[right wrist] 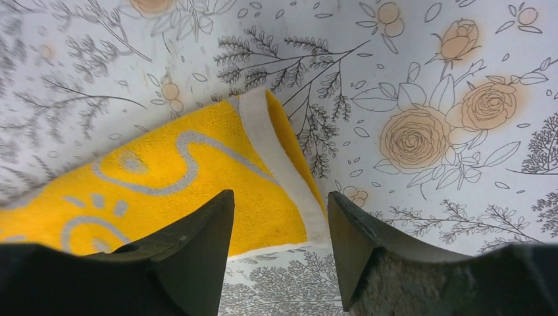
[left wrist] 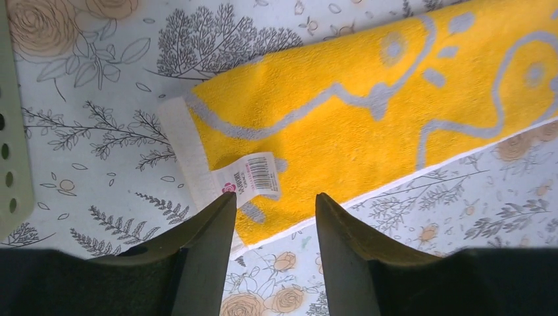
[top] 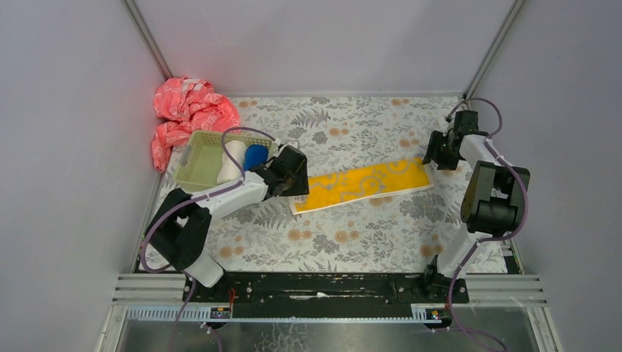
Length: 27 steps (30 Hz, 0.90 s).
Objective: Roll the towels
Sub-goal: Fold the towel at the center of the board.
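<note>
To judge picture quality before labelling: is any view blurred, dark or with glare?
Top external: even light, sharp, no glare on the yellow towel. Left wrist: towel and its label sharp; the left tool is dark, nearly featureless. Right wrist: the right tool equally dark; table print soft at the left edge.

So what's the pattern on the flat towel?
Yellow towel: grey swirls and dots, white edging; clearest from left wrist.

- The yellow towel (left wrist: 368, 118) was matt, nubbly terry cloth, with a smoother white woven band at its end.
- The table cover (right wrist: 408, 66) looked smooth and printed.
- The basket (top: 196, 167) was matt, perforated plastic.
</note>
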Tool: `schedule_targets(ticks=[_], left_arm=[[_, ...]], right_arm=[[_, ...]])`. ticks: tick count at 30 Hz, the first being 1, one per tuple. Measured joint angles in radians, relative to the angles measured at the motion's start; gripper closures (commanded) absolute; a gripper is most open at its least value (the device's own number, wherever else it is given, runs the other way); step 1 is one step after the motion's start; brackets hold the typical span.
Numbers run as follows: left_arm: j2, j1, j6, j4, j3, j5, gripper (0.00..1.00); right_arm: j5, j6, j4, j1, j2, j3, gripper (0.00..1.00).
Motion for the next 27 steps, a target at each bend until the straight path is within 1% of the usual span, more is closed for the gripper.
schedule_targets(ticks=[3, 7, 12, 17, 19, 23, 25, 26, 27], left_arm=[[-0.012, 0.004, 0.019, -0.019, 0.029, 0.0, 0.47], [-0.038, 0.014, 0.032, -0.039, 0.032, -0.002, 0.46], [-0.052, 0.019, 0.039, -0.047, 0.032, -0.002, 0.45], [-0.052, 0.019, 0.039, -0.053, 0.032, 0.0, 0.45], [-0.052, 0.019, 0.039, -0.053, 0.032, 0.0, 0.45], [-0.055, 0.02, 0.038, -0.054, 0.03, 0.0, 0.45], [-0.06, 0.023, 0.038, -0.059, 0.03, 0.0, 0.45], [-0.063, 0.024, 0.038, -0.061, 0.03, 0.0, 0.45], [-0.068, 0.026, 0.038, -0.063, 0.03, 0.0, 0.45]], right_arm=[[0.07, -0.05, -0.039, 0.04, 0.018, 0.014, 0.43], [0.122, -0.101, -0.074, 0.061, 0.057, 0.017, 0.46], [0.145, -0.143, -0.115, 0.069, 0.116, 0.034, 0.47], [0.148, -0.172, -0.16, 0.097, 0.164, 0.09, 0.52], [0.149, -0.178, -0.177, 0.105, 0.176, 0.105, 0.57], [0.141, -0.178, -0.213, 0.114, 0.203, 0.138, 0.85], [0.14, -0.168, -0.227, 0.118, 0.213, 0.152, 0.96], [0.148, -0.169, -0.231, 0.119, 0.215, 0.156, 1.0], [0.155, -0.166, -0.233, 0.12, 0.215, 0.158, 1.0]])
